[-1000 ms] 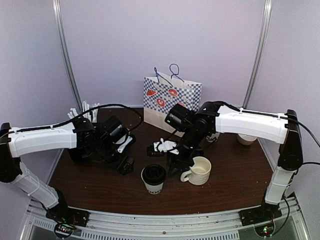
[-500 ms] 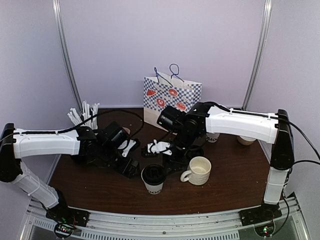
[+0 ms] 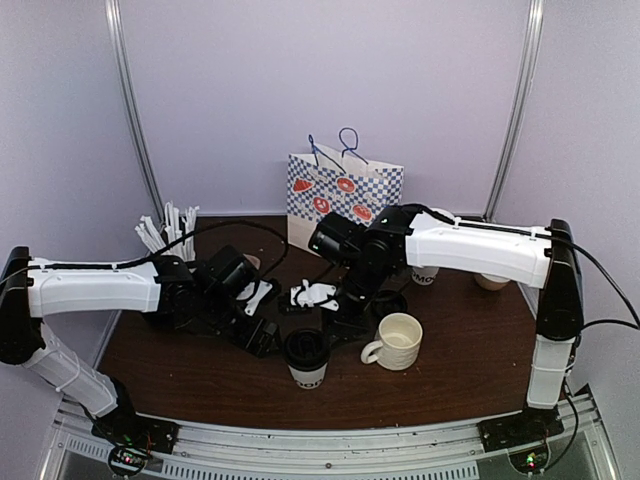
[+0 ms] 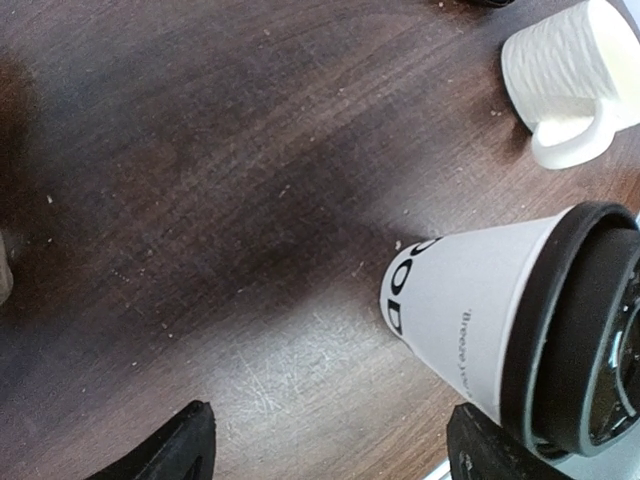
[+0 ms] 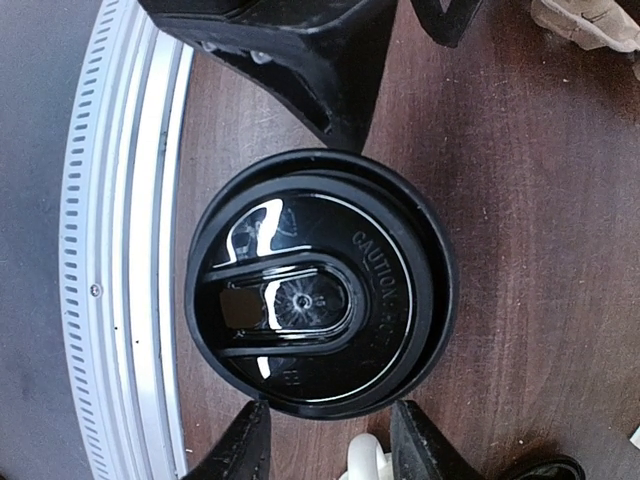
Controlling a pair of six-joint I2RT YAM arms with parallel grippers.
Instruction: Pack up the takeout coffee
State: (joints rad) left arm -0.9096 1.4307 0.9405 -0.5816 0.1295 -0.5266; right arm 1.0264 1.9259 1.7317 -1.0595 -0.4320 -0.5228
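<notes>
One takeout coffee (image 3: 306, 356), a white paper cup with black lettering and a black lid, stands near the table's front middle. In the left wrist view this cup (image 4: 470, 310) is at the right, just ahead of the right fingertip (image 4: 490, 458). My left gripper (image 3: 268, 318) (image 4: 335, 455) is open just left of it, holding nothing. My right gripper (image 3: 335, 322) (image 5: 330, 445) hovers behind the cup, open, and looks down on the lid (image 5: 320, 285). A second lettered white cup (image 3: 425, 275) shows partly behind the right arm.
A blue-checked paper bag (image 3: 345, 195) stands at the back middle. A white ceramic mug (image 3: 398, 340) (image 4: 570, 80) sits right of the cup. White sticks (image 3: 165, 228) stand at the back left, another white cup (image 3: 492, 280) at the right. A metal rail (image 5: 120, 260) runs along the front edge.
The left gripper has moved right, up to the lidded cup. The right arm has swung left over that cup. Both pairs of jaws have narrowed a little.
</notes>
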